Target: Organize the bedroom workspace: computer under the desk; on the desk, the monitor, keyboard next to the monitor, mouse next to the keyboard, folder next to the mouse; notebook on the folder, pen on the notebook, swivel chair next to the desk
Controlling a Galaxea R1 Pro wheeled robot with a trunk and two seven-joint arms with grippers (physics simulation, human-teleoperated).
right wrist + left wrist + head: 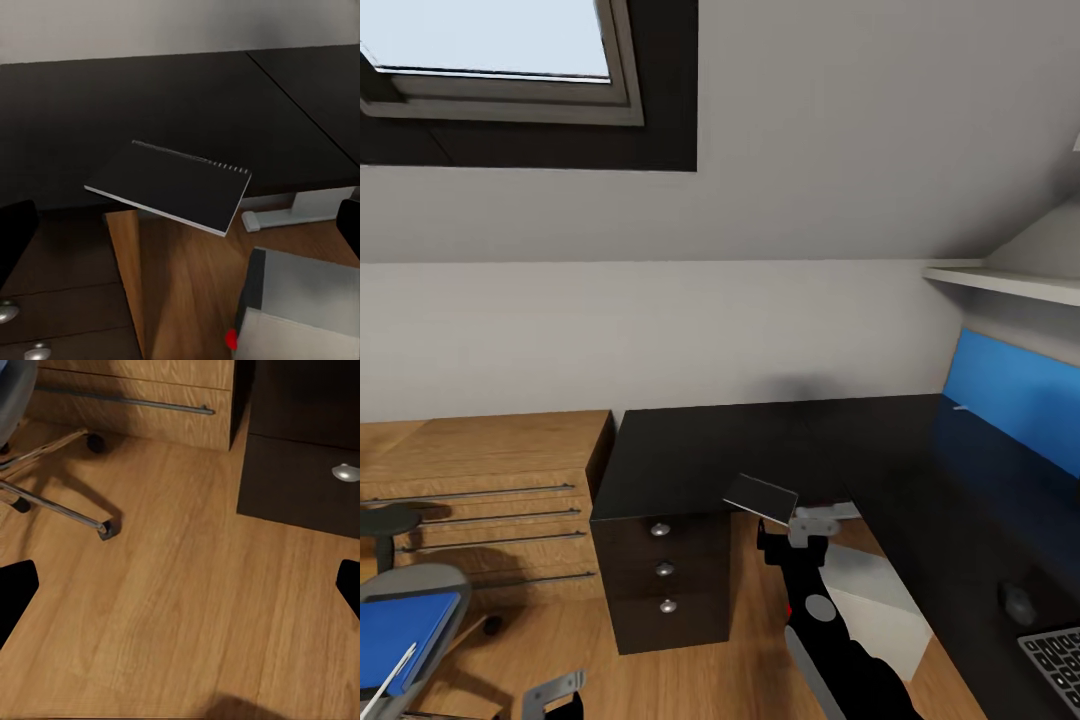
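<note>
A black spiral notebook (760, 497) (172, 184) hangs tilted over the front edge of the black desk (760, 440); I cannot tell whether it rests on that edge. My right gripper (802, 518) (181, 229) is open just short of it, with its fingers (15, 232) wide apart. Below stands the silver-grey computer (870, 600) (300, 315). The mouse (1015, 600) and the keyboard (1055, 655) lie on the desk's right wing. At lower left, the swivel chair (420, 590) carries the blue folder (400, 630) with the pen (398, 668) on it. My left gripper (550, 692) (180, 585) is open above the floor.
Dark drawers (665, 570) (300, 472) support the desk's left end. A light wooden low chest of drawers runs along the wall beside them. The chair's chrome base (52, 502) spreads over the wood floor. A blue back panel (1010, 390) and a white shelf (1000, 280) are at the right.
</note>
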